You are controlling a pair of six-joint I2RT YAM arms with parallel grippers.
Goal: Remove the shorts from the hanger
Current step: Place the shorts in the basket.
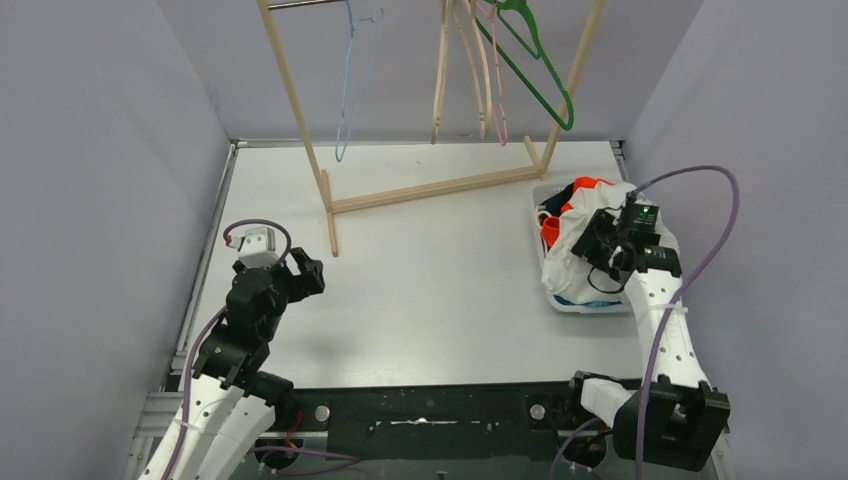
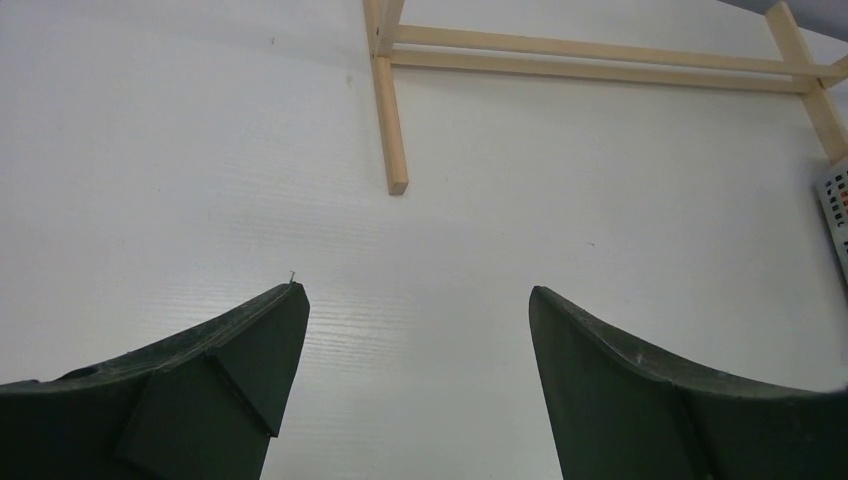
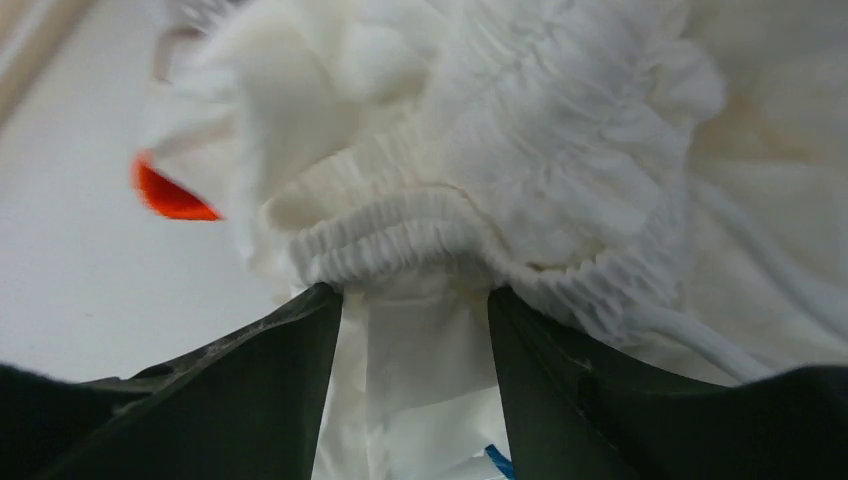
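Note:
The white shorts [image 1: 572, 258] lie bunched on top of a pile in a white basket [image 1: 556, 300] at the right. Bright orange shorts [image 1: 589, 185] show beneath them, and something dark beside. A bit of blue cloth shows at the basket's front edge. My right gripper [image 1: 600, 236] hovers over the pile. In the right wrist view it [image 3: 415, 295] stands open, with the white shorts' elastic waistband [image 3: 520, 150] lying across its fingertips and a bit of orange [image 3: 170, 195] at the left. My left gripper [image 1: 305, 275] is open and empty above bare table [image 2: 415, 300]. The hangers [image 1: 470, 70] hang bare.
A wooden rack [image 1: 430, 190] stands at the back, its foot [image 2: 390, 120] ahead of my left gripper. On it hang a blue wire hanger [image 1: 350, 90], wooden and pink ones, and a green one [image 1: 535, 70]. Grey walls close in both sides.

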